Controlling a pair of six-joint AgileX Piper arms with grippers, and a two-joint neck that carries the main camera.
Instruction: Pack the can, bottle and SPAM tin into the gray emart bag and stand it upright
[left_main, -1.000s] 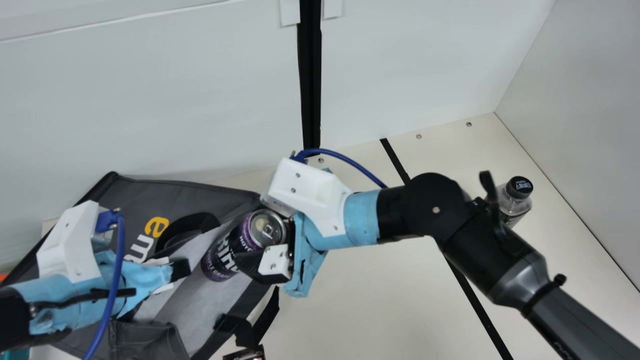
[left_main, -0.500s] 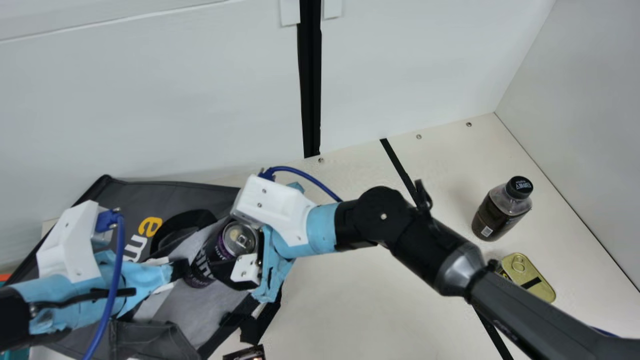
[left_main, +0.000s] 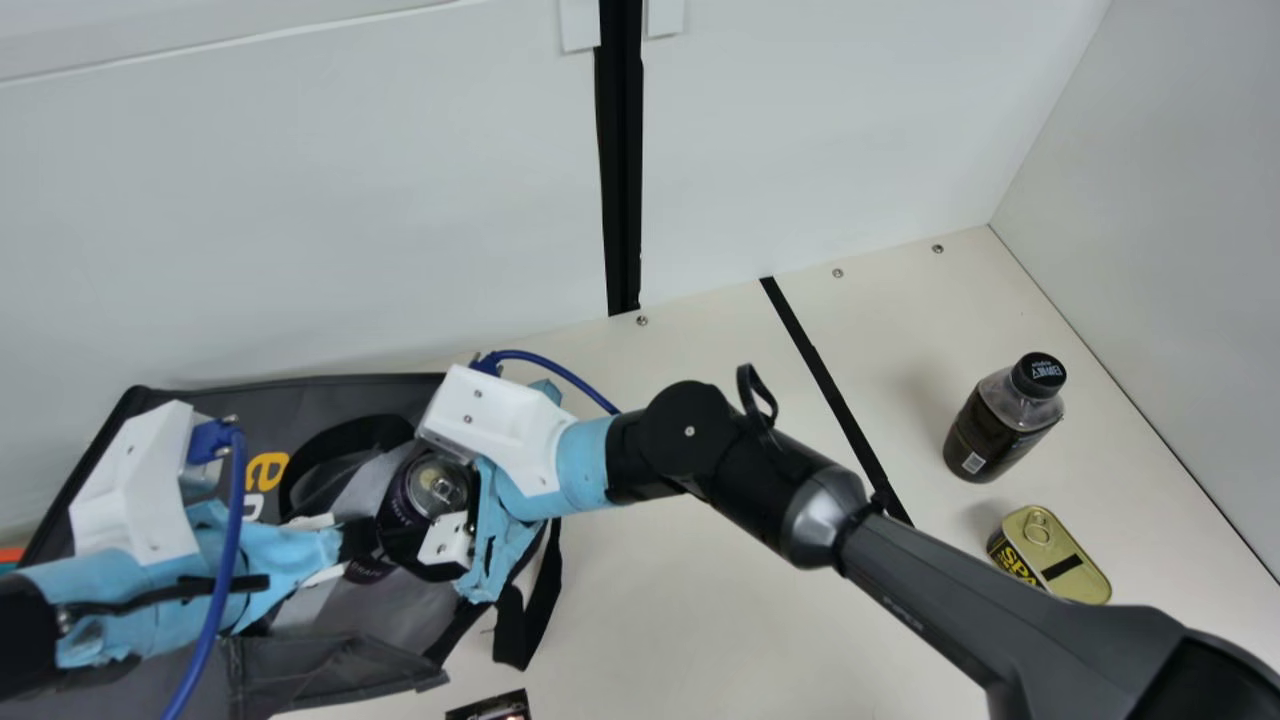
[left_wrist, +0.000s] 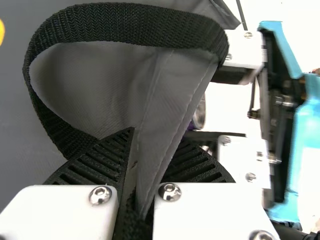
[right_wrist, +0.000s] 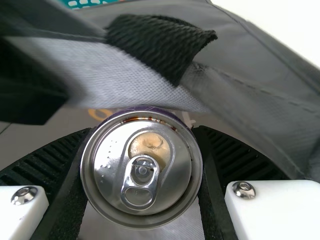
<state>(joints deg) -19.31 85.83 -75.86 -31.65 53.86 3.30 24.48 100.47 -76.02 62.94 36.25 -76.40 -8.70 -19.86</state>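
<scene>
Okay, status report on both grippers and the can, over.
Left gripper clamping bag edge. Right gripper holding can at bag's mouth. Strap near can, possible snag.

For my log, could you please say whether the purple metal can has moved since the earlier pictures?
Yes: the purple metal can has moved toward the main view's left, farther from the black strip on the cream table.

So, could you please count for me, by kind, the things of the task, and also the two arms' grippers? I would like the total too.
Can: 1
Bottle: 1
Tin: 1
Bag: 1
Grippers: 2 (left gripper, right gripper)
Total: 6
</scene>
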